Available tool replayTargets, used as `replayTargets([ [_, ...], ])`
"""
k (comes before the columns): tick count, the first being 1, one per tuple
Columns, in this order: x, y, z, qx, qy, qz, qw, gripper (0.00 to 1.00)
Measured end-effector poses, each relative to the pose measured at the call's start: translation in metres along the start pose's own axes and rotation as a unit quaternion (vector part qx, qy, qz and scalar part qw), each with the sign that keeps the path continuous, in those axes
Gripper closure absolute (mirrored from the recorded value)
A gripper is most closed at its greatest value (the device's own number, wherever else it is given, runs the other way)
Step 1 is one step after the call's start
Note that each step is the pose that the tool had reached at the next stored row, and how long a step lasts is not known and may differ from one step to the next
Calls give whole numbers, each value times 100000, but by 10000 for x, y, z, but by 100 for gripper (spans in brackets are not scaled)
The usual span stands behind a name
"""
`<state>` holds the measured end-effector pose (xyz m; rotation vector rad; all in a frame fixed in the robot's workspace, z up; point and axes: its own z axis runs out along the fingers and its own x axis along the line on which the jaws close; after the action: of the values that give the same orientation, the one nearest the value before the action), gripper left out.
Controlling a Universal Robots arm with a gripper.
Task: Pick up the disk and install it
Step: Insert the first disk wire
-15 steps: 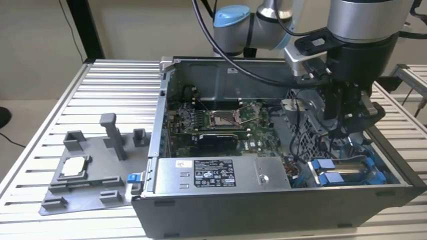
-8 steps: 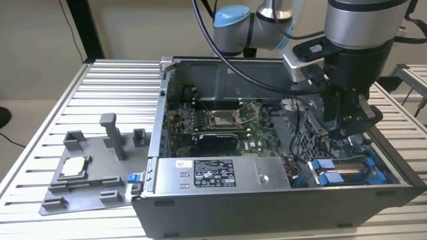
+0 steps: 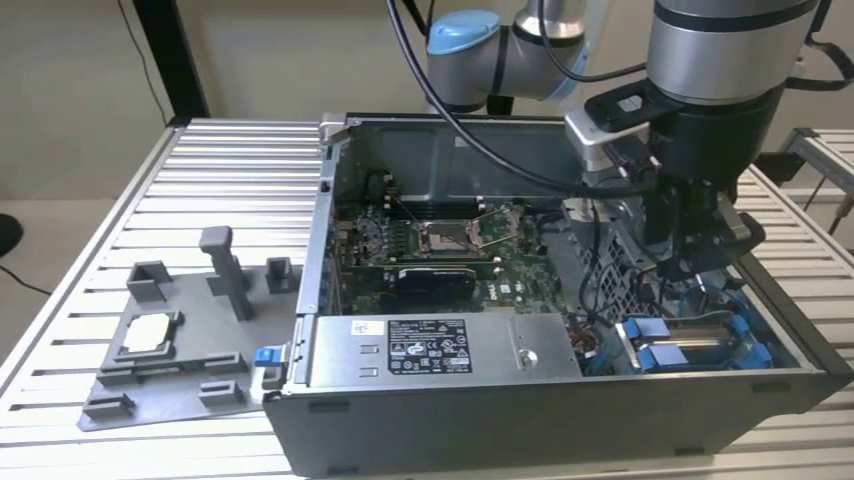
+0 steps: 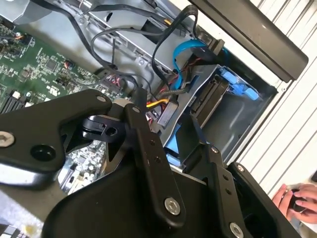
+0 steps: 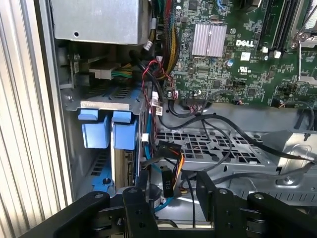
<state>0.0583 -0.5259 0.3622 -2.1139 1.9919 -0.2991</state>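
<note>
disk looked seated, gripper empty over the drive cage

so the arm was down inside the open computer case [image 3: 561, 420], at the near corner on the exterior view's right, where the drive cage is. the gripper [image 5: 172, 188] hung just above that cage with its two black fingers [image 5: 136, 213] spread well apart. nothing was between them, just a tangle of cables [image 5: 198, 124] showing through the gap.

the disk [image 5: 124, 136] sat down in the cage with its blue carrier tab showing, right beside a second blue tab [image 5: 95, 134]. honestly couldn't tell for sure which of the two was the one being worked on, but the one nearer the fingers was my guess. both looked pushed in level with each other, neither sticking up.

my read on progress: pick-up done, disk in its slot, fingers let go. couldn't tell whether it was fully latched or cabled.

over on the table, off the case's side on the exterior view's left, the grey tray [image 3: 200, 395] had a small square chip [image 3: 147, 333] sitting in it, untouched. the motherboard [image 3: 441, 250] was in the middle of the case. a person's hand [image 4: 297, 198] showed past the case wall in the second wrist view.
</note>
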Motion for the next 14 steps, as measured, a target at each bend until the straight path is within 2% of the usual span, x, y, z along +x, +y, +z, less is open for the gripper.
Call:
replayTargets([
  [12, 5, -17, 24, 34, 11, -24, 100000, 0],
  [13, 5, -17, 25, 35, 2, -25, 100000, 100],
  [14, 5, -17, 25, 35, 3, -26, 100000, 100],
])
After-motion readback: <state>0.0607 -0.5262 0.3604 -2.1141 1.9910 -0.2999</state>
